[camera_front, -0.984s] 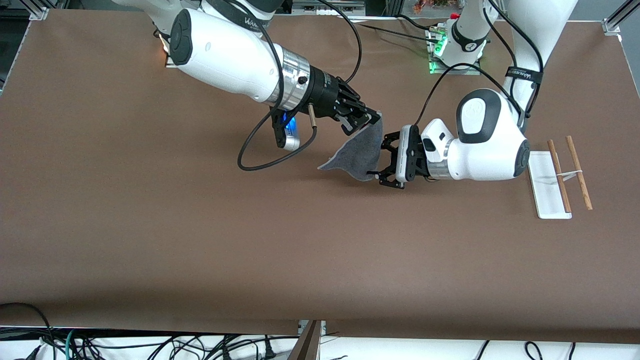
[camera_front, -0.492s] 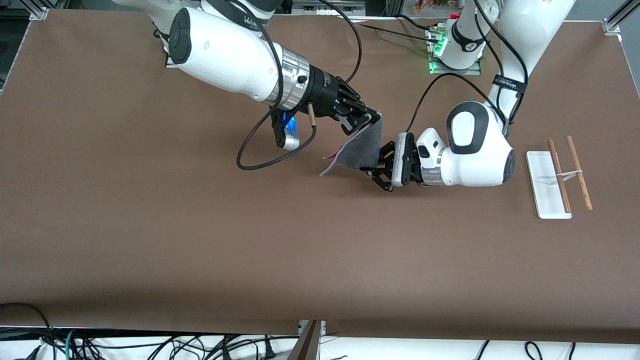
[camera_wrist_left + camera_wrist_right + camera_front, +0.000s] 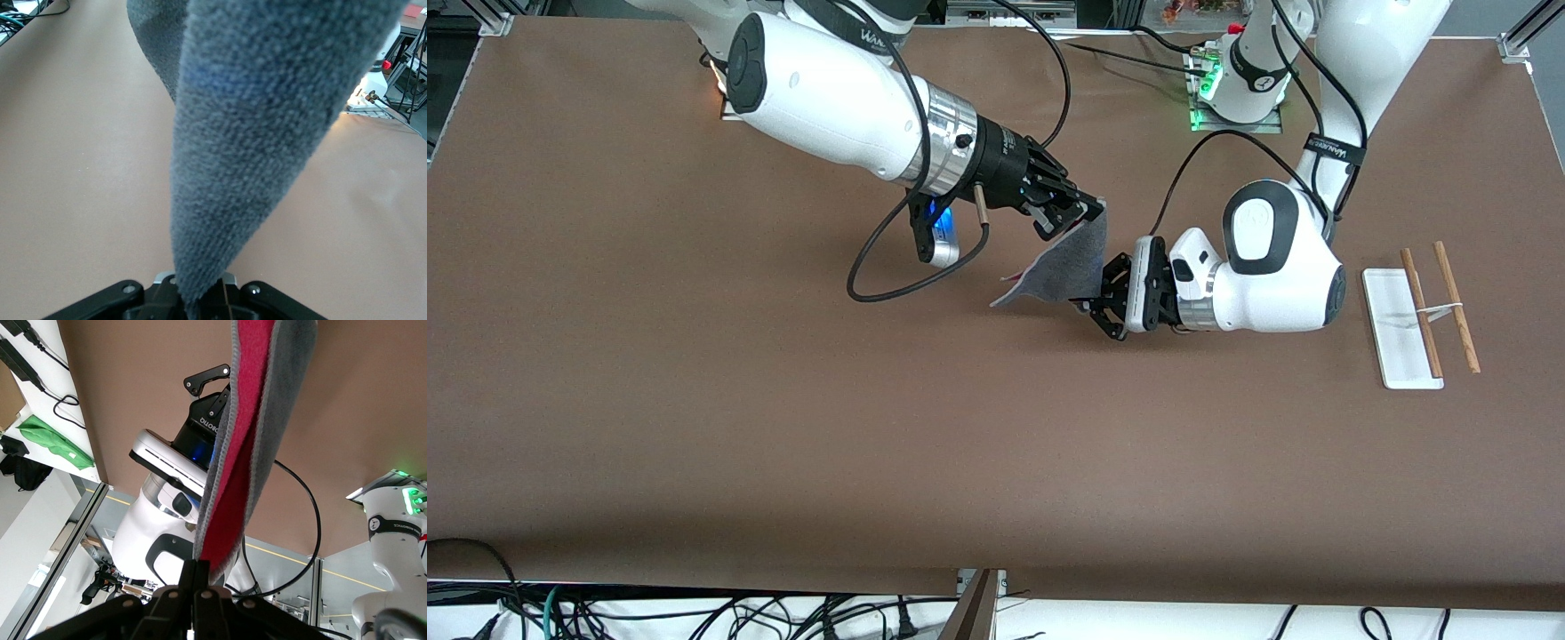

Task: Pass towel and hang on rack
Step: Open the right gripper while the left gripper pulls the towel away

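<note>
The towel (image 3: 1069,263) is dark grey with a red underside showing at its lower edge, and it hangs in the air between both grippers over the middle of the table. My right gripper (image 3: 1092,213) is shut on its upper corner. My left gripper (image 3: 1094,300) is shut on its lower corner. In the left wrist view the grey towel (image 3: 253,120) runs down into the closed left gripper (image 3: 200,303). In the right wrist view the towel (image 3: 247,453) rises from the closed right gripper (image 3: 201,579). The rack (image 3: 1398,331) stands toward the left arm's end of the table.
The rack's two brown rods (image 3: 1419,311) rise from its white base, joined by a thin white crosspiece. A black cable (image 3: 889,267) loops under the right arm. A base plate with green lights (image 3: 1209,98) sits at the left arm's foot.
My left gripper has closed on the towel's lower corner and shifted slightly toward the right arm's end. The towel has folded, showing its red underside. The right gripper has stayed in place.
</note>
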Robot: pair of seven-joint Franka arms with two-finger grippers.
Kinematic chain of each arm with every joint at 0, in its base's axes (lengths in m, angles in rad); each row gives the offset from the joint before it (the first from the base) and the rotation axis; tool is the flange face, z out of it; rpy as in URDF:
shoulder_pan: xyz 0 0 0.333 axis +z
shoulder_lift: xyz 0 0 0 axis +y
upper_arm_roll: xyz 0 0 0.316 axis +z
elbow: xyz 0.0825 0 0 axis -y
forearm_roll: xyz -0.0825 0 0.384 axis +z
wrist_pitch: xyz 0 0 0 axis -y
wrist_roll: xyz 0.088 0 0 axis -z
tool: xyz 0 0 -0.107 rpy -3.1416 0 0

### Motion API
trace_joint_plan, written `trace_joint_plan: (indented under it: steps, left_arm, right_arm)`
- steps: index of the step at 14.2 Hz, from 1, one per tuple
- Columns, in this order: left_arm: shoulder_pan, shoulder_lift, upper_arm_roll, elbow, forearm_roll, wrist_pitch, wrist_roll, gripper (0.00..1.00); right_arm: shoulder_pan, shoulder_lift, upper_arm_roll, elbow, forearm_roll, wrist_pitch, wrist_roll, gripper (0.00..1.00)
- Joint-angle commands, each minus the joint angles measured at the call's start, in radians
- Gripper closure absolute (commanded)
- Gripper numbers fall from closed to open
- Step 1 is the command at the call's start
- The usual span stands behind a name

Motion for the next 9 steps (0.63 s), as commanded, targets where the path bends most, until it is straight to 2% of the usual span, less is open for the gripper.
trace_joint_plan:
  steps: [1, 2, 3, 4, 6, 9]
  left_arm:
    - [0.016, -0.016, -0.001, 0.0, -0.032, -0.04, 0.028, 1.0]
    - [0.031, -0.021, 0.002, 0.002, -0.027, -0.065, 0.025, 1.0]
    - [0.057, -0.021, 0.002, 0.005, -0.021, -0.095, 0.021, 1.0]
    - [0.082, -0.02, 0.004, 0.008, -0.019, -0.124, 0.017, 1.0]
    - [0.108, -0.019, 0.01, 0.051, 0.013, -0.187, 0.016, 1.0]
    - [0.165, -0.021, 0.011, 0.144, 0.154, -0.304, -0.051, 1.0]
  right_arm:
    - [0.003, 0.011, -0.006, 0.023, 0.015, 0.013, 0.011, 0.92]
    - [0.002, 0.011, -0.006, 0.023, 0.017, 0.015, 0.011, 0.46]
    - [0.002, 0.011, -0.006, 0.022, 0.017, 0.018, 0.009, 0.26]
    - [0.002, 0.011, -0.006, 0.022, 0.017, 0.019, 0.009, 0.01]
    - [-0.001, 0.011, -0.006, 0.02, 0.015, 0.018, 0.008, 0.0]
    - [-0.033, 0.003, -0.006, 0.004, 0.012, 0.015, 0.0, 0.0]
